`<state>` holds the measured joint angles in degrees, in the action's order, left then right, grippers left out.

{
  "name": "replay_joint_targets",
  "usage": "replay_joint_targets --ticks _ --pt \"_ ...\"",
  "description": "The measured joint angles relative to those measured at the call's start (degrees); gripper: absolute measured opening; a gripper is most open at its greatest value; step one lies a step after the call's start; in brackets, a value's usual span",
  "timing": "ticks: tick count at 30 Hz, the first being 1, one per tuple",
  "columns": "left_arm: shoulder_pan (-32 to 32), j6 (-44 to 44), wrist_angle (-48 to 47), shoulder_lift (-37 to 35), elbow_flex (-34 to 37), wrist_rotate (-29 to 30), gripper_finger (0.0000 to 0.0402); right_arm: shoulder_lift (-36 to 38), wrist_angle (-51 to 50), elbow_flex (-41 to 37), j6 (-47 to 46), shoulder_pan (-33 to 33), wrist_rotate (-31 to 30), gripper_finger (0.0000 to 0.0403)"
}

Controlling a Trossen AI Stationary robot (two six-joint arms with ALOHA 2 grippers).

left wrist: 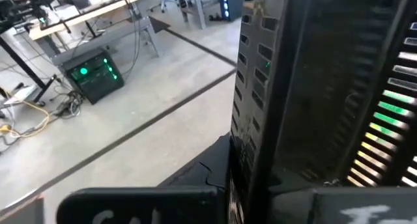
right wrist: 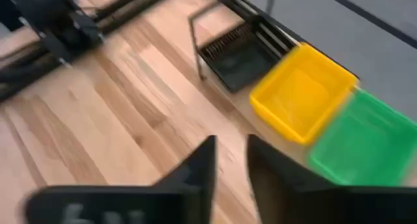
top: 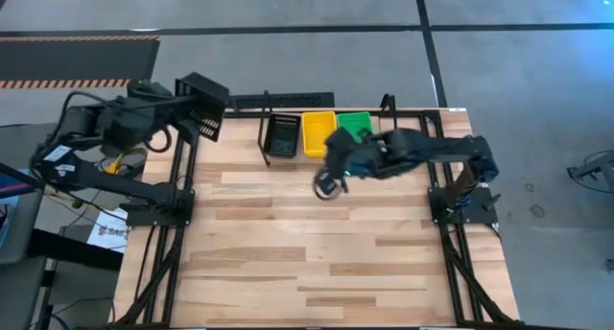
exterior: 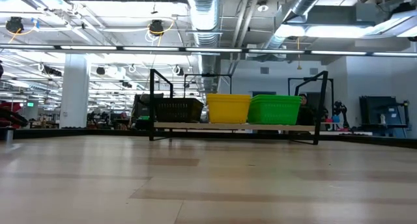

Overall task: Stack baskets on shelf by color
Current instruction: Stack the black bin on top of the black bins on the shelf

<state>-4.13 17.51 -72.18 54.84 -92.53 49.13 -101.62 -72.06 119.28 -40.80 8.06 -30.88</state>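
The light-wood shelf (exterior: 234, 126) stands at the table's far edge. On it rest a black basket (top: 282, 135), a yellow basket (top: 318, 133) and a green basket (top: 353, 126), side by side on their bottoms. My left gripper (top: 182, 109) is shut on another black basket (top: 203, 105), held in the air beyond the table's far left corner. My right gripper (right wrist: 231, 165) hangs over the bare tabletop just in front of the shelf. A narrow gap shows between its fingers, with nothing in it. My left gripper holds the black basket by one perforated side wall (left wrist: 257, 152), which stands between the two fingers, one on the wall's outer side and one on the hollow side. The basket is lifted clear of the table and turned on edge, not level.
Black metal frames (top: 173, 215) run along the table's left and right edges and carry the arms. The wide wooden tabletop (top: 317, 263) lies in front of the shelf. The shelf's black wire uprights (exterior: 153, 103) rise at both its ends.
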Motion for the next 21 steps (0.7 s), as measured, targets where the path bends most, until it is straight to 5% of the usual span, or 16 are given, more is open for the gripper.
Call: replay_joint_targets --ticks 4,14,21 --pt "0.4 -0.5 -2.3 1.1 0.0 -0.2 0.0000 -2.3 5.4 -0.6 7.2 -3.5 4.1 0.0013" --pt "0.4 -4.6 -6.8 1.5 0.0 -0.4 0.0000 -8.2 19.0 -0.5 13.0 -13.1 19.8 0.0003" --pt "0.4 -4.2 -10.1 -1.1 0.0 0.0 0.0000 -12.8 31.4 -0.3 15.8 -16.5 24.9 0.0002"
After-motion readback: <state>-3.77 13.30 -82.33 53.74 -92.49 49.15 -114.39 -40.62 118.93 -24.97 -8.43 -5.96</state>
